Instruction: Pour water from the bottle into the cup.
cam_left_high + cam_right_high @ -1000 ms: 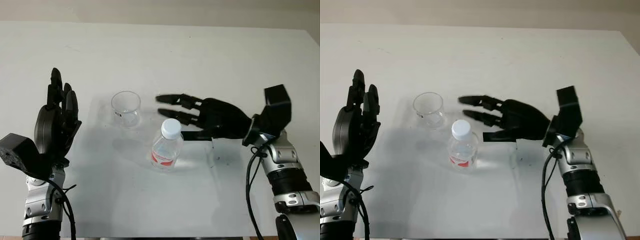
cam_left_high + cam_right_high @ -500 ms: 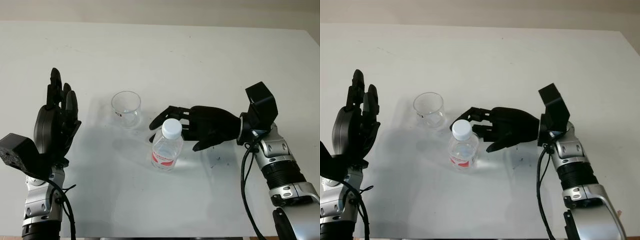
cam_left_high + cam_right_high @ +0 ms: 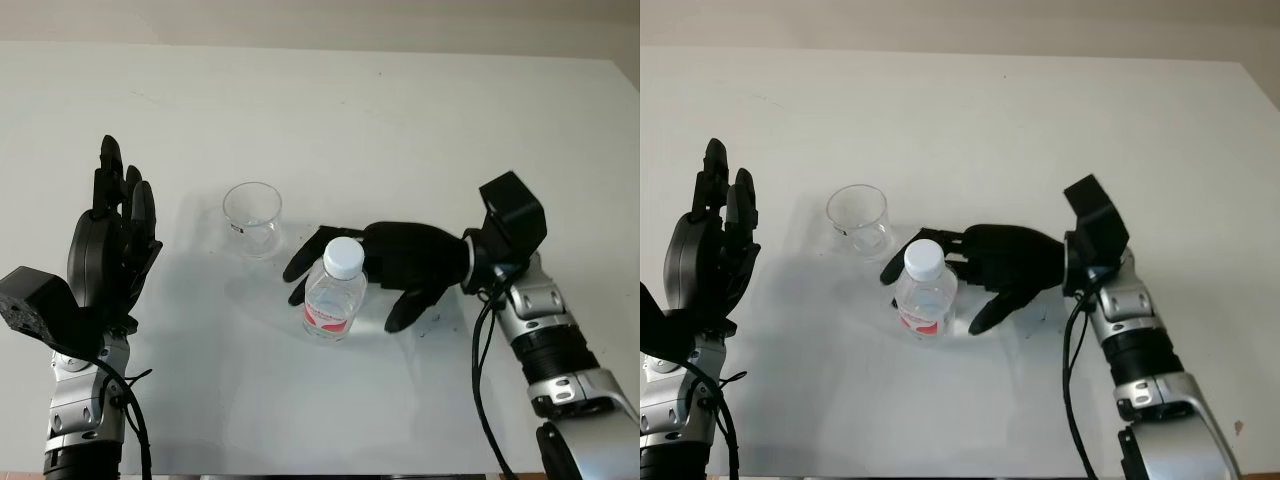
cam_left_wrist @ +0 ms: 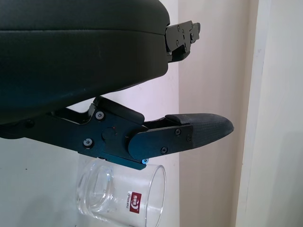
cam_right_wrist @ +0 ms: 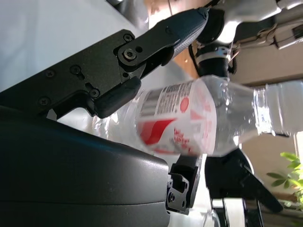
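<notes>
Over the last second our right hand (image 3: pixel 385 270) has swung in from beside the bottle (image 3: pixel 333 290) and is still open around it: fingers curl behind its far side near the cap, the thumb stands clear to its right. The wrist view shows the bottle's red-labelled body lying between palm and fingers, though the grip is not closed yet. The bottle has not moved; it stands upright on the tabletop (image 3: pixel 400 120), capped, just beside the cup (image 3: pixel 252 216), which sits up and to its left. Our left hand (image 3: pixel 112 245) is open, raised at the left edge, well apart from both. We judge the reach still under way and the grasp yet to close. The cap is on, so pouring cannot begin as things stand.
</notes>
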Controlling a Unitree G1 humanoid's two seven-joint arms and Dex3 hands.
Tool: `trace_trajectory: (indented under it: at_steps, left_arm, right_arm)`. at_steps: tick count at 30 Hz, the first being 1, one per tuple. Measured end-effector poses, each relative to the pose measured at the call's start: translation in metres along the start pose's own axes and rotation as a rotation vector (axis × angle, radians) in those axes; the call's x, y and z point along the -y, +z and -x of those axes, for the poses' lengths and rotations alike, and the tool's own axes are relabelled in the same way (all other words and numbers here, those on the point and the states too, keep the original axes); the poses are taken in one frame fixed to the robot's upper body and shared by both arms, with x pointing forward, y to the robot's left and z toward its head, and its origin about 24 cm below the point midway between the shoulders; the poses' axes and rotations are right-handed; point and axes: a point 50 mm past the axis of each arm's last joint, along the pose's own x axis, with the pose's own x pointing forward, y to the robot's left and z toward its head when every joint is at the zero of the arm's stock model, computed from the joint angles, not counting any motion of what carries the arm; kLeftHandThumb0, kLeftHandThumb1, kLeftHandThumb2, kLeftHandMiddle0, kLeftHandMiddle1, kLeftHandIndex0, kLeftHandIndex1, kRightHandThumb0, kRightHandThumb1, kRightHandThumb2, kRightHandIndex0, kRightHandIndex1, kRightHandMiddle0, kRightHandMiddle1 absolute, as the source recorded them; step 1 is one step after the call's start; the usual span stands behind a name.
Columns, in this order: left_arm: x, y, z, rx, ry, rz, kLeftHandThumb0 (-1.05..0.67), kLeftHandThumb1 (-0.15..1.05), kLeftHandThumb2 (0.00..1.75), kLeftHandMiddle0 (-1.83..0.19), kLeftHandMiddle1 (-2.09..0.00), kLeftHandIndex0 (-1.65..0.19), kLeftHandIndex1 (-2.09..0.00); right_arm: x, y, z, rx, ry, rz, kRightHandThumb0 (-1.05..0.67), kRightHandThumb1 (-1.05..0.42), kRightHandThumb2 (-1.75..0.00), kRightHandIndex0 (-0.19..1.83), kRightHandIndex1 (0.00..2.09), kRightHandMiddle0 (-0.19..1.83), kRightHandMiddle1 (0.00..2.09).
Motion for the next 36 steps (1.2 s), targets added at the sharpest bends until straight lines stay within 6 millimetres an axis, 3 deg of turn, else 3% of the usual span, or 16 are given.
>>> trace_trajectory:
  at_steps: [6, 13, 19, 25, 26, 29, 32, 33, 36]
  left_arm:
    - [0.0, 0.0, 0.0, 0.0, 0.0, -0.001, -0.74, 1.05, 0.53, 0.19, 0.0, 0.19, 0.0]
    - [0.0, 0.0, 0.0, 0.0, 0.0, -0.003, -0.73, 1.05, 0.54, 0.19, 0.0, 0.19, 0.0]
    - [0.0, 0.0, 0.0, 0.0, -0.004, -0.008, -0.75, 1.05, 0.53, 0.19, 0.0, 0.19, 0.0]
    - [0.0, 0.0, 0.0, 0.003, -0.003, -0.011, -0.74, 1.05, 0.54, 0.19, -0.01, 0.19, 0.0]
    - [0.0, 0.001, 0.0, 0.008, -0.003, -0.013, -0.74, 1.05, 0.54, 0.19, 0.0, 0.19, 0.0]
    - [0.0, 0.002, 0.0, 0.022, -0.004, -0.02, -0.73, 1.05, 0.55, 0.19, 0.0, 0.19, 0.0]
    - [0.0, 0.003, 0.0, 0.028, -0.003, -0.021, -0.73, 1.05, 0.55, 0.19, 0.0, 0.19, 0.0]
    - [0.0, 0.003, 0.0, 0.03, -0.002, -0.022, -0.73, 1.05, 0.55, 0.19, 0.0, 0.19, 0.0]
    - [0.0, 0.003, 0.0, 0.034, -0.002, -0.022, -0.73, 1.05, 0.55, 0.19, 0.0, 0.19, 0.0]
  right_arm:
    - [-0.006, -0.004, -0.014, 0.02, 0.009, -0.007, -0.83, -0.74, -0.05, -0.02, 1.05, -0.19, 1.27]
    - [-0.012, -0.007, -0.024, 0.014, 0.011, -0.023, -0.45, -0.66, -0.03, -0.02, 1.1, -0.18, 1.36]
    - [-0.021, -0.011, -0.031, 0.005, -0.07, 0.015, -0.37, -0.66, -0.05, 0.07, 1.41, -0.08, 1.49]
    - [-0.029, -0.017, -0.04, 0.044, -0.185, 0.105, -0.4, -0.69, -0.06, 0.29, 1.91, 0.12, 1.93]
    - [-0.031, -0.017, -0.042, 0.047, -0.204, 0.115, -0.4, -0.71, -0.07, 0.34, 2.02, 0.18, 2.03]
    - [-0.034, -0.016, -0.045, 0.044, -0.255, 0.179, -0.39, -0.75, -0.07, 0.6, 2.08, 0.45, 2.09]
    - [-0.038, -0.015, -0.047, 0.062, -0.31, 0.256, -0.33, -0.82, -0.07, 1.14, 2.09, 0.98, 2.09]
    - [-0.039, -0.015, -0.047, 0.07, -0.325, 0.273, -0.35, -0.88, -0.08, 1.39, 2.09, 1.25, 2.09]
    - [-0.043, -0.018, -0.048, 0.097, -0.361, 0.288, -0.39, -0.97, -0.07, 1.74, 2.09, 1.62, 2.09]
